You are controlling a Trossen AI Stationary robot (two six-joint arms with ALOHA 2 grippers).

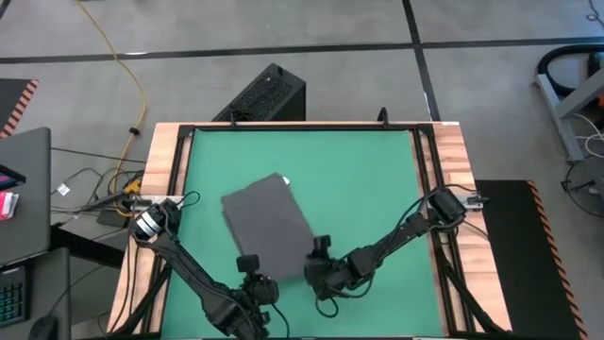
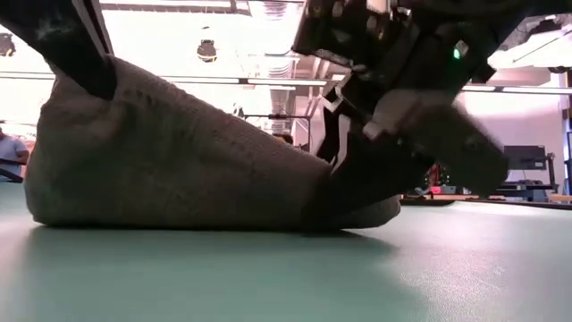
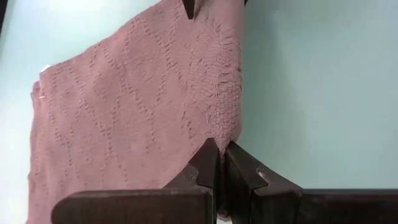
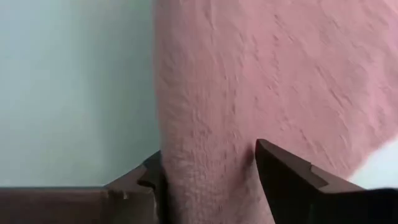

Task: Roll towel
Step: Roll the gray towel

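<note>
Towel (image 1: 267,225), a soft knitted rectangle, lies pinched by the left claw (image 3: 219,149); right claw (image 4: 208,163) straddles it, apart.

**Backlit at desk level, even light from above**

Ceiling strip lights (image 2: 268,82) flare white behind the towel (image 2: 179,161), leaving the end effector (image 2: 357,192) beside it dark and blurred. A soft shadow pools beneath the towel. Overhead, the desk (image 1: 377,170) is evenly lit.
</note>
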